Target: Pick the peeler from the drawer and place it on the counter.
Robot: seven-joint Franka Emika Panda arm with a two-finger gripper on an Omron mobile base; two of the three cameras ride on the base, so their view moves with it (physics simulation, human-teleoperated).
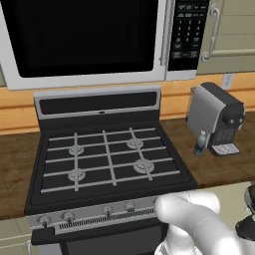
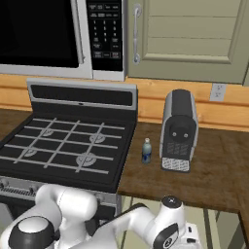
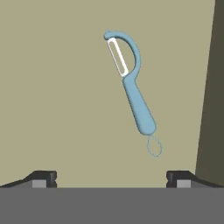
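The peeler lay flat on the drawer floor; a coffee machine and bottle stood on the countertop.

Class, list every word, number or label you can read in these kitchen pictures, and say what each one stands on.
Nothing can be read.
Microwave keypad: rows of pale marks, too small and blurred to read.
Coffee machine: no legible label.
Bottle: no legible label.
Peeler in the drawer: no text.
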